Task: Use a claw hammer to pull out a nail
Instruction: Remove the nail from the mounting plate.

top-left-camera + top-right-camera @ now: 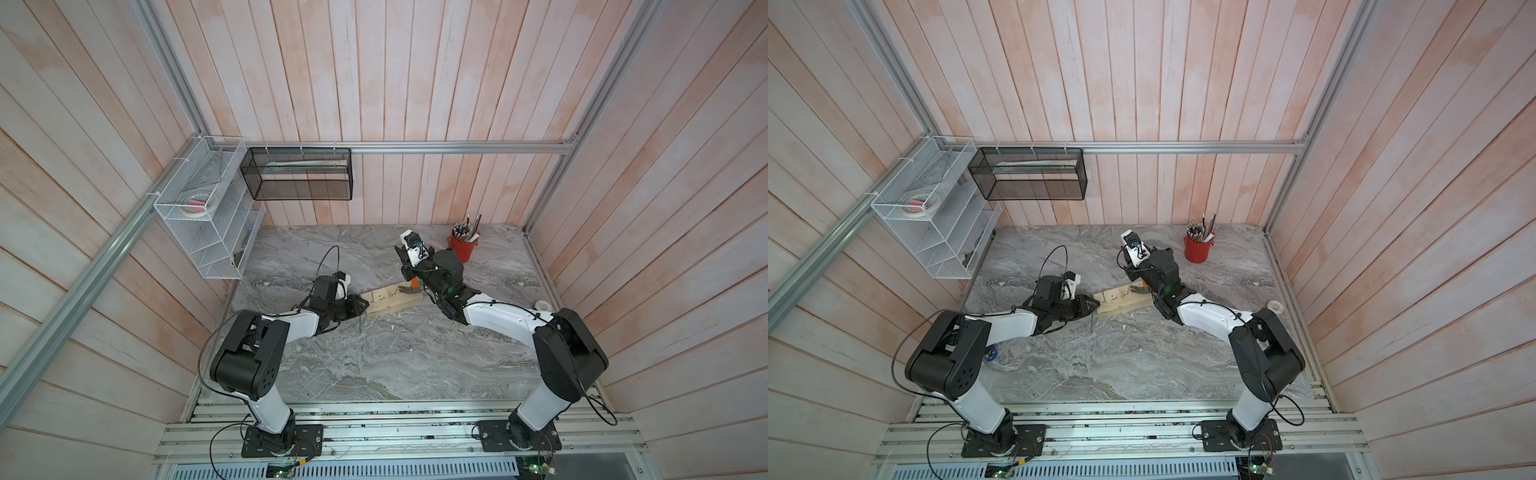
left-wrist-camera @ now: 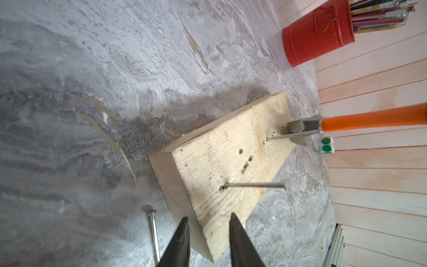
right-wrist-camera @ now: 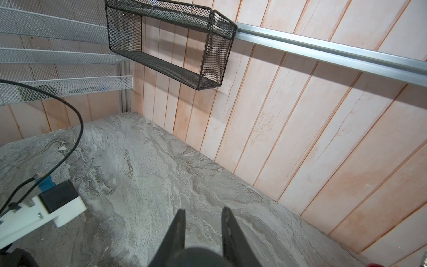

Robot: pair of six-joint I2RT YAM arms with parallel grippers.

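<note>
You have R gripper [image 3: 203, 209] clamping claw hammer [image 2: 369, 120], its claw hooked on nail [image 2: 288, 136] at far end of wood block [image 2: 231, 150]; nail not yet out. L gripper [image 2: 208, 222]: narrow gap, empty, at block's near end. Loose nail [image 2: 153, 231] beside block: 1 prob. done.

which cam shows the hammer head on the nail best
The left wrist view: the claw hammer is close and sharp, its steel head caught on a nail in the wood block. Both top views show only a sliver of it beside the right arm. The right wrist view shows no head or nail.
</note>
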